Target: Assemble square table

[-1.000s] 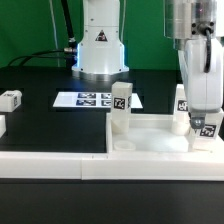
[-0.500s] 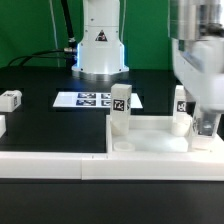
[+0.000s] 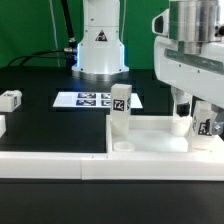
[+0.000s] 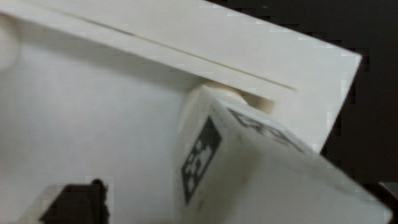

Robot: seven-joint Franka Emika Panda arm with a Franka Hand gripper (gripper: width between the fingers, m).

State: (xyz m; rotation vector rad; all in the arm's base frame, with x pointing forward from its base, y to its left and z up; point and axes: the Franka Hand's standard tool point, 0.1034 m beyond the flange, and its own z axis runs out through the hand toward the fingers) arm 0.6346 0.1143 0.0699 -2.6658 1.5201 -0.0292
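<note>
Exterior view: the tabletop (image 3: 150, 142) lies on the black bench (image 3: 45, 125), with an upright leg (image 3: 120, 106) at its far corner on the view's left. The pincer (image 3: 198, 120) hangs over the opposite far corner, beside a tagged leg (image 3: 207, 127); it is open. Wrist view: the tagged leg (image 4: 240, 150) meets the tabletop's (image 4: 89, 115) raised edge.

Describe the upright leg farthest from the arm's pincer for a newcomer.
Find the white square tabletop. At its far corner on the exterior view's left stands a tagged leg. Other upright legs sit by the pincer; this one stands alone.
</note>
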